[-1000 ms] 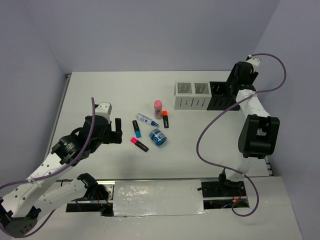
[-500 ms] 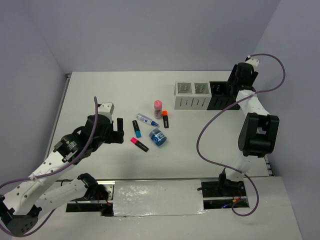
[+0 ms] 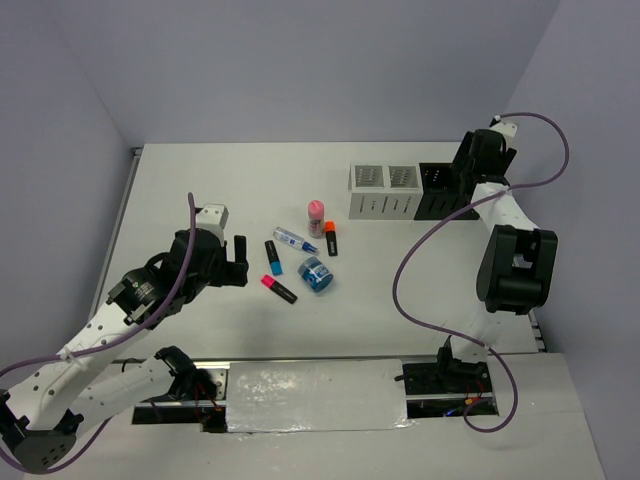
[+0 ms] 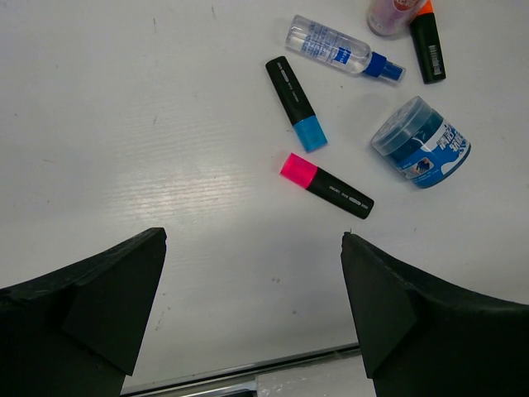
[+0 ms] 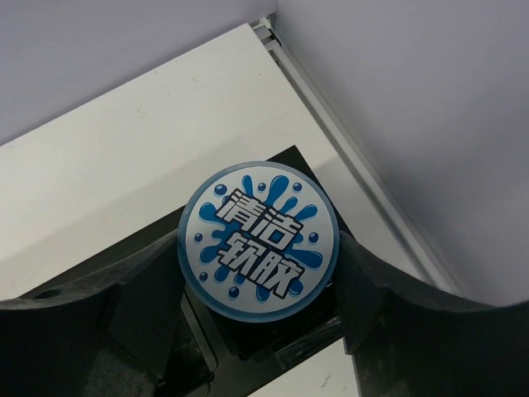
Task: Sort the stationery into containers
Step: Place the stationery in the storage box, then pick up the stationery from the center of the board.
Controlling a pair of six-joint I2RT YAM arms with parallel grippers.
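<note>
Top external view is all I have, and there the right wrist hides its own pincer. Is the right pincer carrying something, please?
Observer: Yes. The right wrist view shows the right pincer gripping a round blue jar from both sides, with the printed face of the jar toward the camera.
Operator: What is under the jar?
Observer: A black container. Its open top shows directly beneath the jar.
Operator: And is the left pincer empty?
Observer: Yes. In the left wrist view the left pincer is wide open and holds nothing. The pink-capped highlighter lies just ahead of it, touching neither side.
</note>
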